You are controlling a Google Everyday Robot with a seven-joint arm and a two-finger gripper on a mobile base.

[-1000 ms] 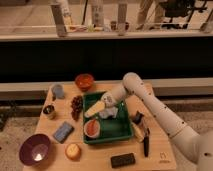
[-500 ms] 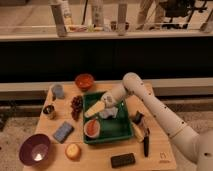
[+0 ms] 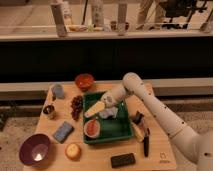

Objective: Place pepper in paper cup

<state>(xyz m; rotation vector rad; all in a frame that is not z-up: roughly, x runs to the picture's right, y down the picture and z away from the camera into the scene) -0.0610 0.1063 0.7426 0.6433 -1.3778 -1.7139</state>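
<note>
Camera view, sole view.

- Tray (image 3: pixel 121 131): green, mid-tabletop (image 3: pixel 100 159); landmark for every entry below.
- Gripper (image 3: pixel 93 110): pale, elongated, over the tray's left half, slanting from back right down to front left, tip near the left wall. Reached in by the one arm from the tray's right. Jaws apart or together: cannot tell. Nothing made out as held.
- Cup (image 3: pixel 93 136): white, upright, inside the tray's front-left corner, mouth up.
- Pepper (image 3: pixel 92 128): judged to be the red-orange patch filling the cup's mouth, so apparently already inside. Long axis not readable from here.
- Key relation: cup and pepper just in front of and below the jaws, close by, no contact visible. Task judged at or near its end. No lift out of the tray remaining, the gripper already above it.
- Pale lump (image 3: pixel 110 114): in the tray under the arm, unidentified.
- Left of the tray: grapes (image 3: pixel 76 104) and mug (image 3: pixel 57 91).
- Behind it: orange bowl (image 3: pixel 84 81).
- Front left of it: fruit (image 3: pixel 73 151) and purple bowl (image 3: pixel 35 149).
</note>
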